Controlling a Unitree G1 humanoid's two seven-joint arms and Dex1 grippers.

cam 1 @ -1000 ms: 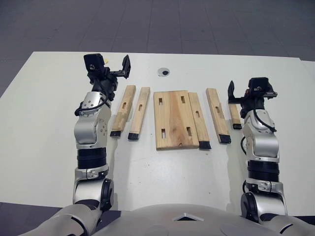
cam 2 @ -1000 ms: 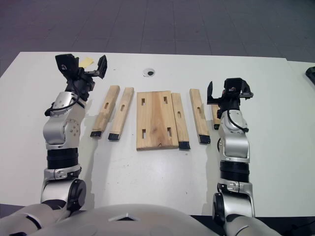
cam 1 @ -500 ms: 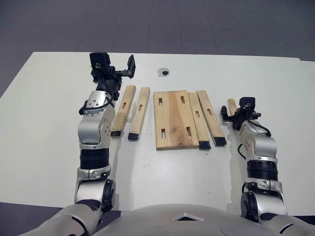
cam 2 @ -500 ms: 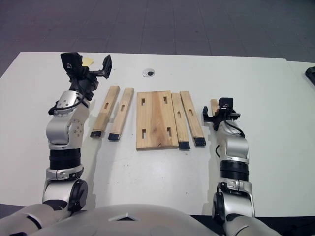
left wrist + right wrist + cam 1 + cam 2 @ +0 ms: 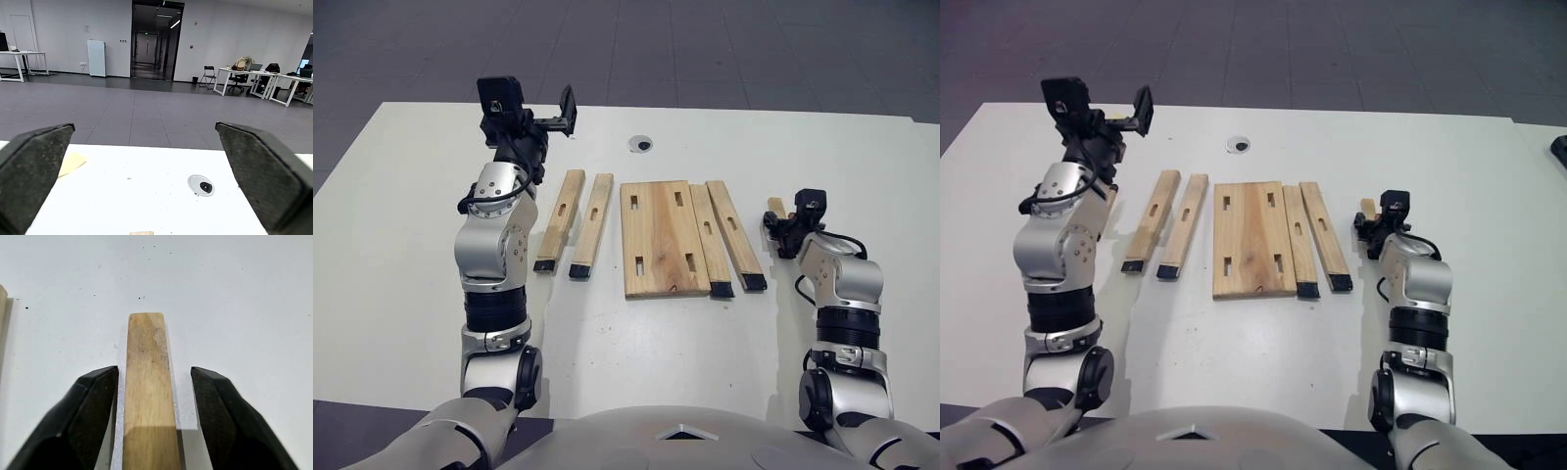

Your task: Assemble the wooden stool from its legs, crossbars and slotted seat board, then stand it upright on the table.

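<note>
We read this as the first pick-up. The right hand (image 5: 154, 374) is down on the worktop (image 5: 411, 196) near its right edge, straddling a short crossbar (image 5: 146, 396). Its fingers (image 5: 95, 401) sit one on each side of the wood with a thin gap showing on both, so it is released and set to clench, grasping nothing yet. The crossbar's long axis runs from the near edge toward the far edge, in line with the fingers, probably so they can shut across its narrow width.

The left hand (image 5: 144, 142) is held up over the far-left part of the worktop, fingers spread wide with nothing between them, facing the far edge. We judge that it is parked clear of the parts.

The seat board (image 5: 664, 238) lies flat mid-worktop, slots up, with its long axis also running near to far. Four legs (image 5: 558, 217) lie flat beside it, two slightly apart from it on its left and two on its right, with the black-capped ends toward the near edge. The inner right leg touches the board. The outer right leg fans away from the inner one toward the near edge. The parts look laid out flat so that each can be reached.
</note>
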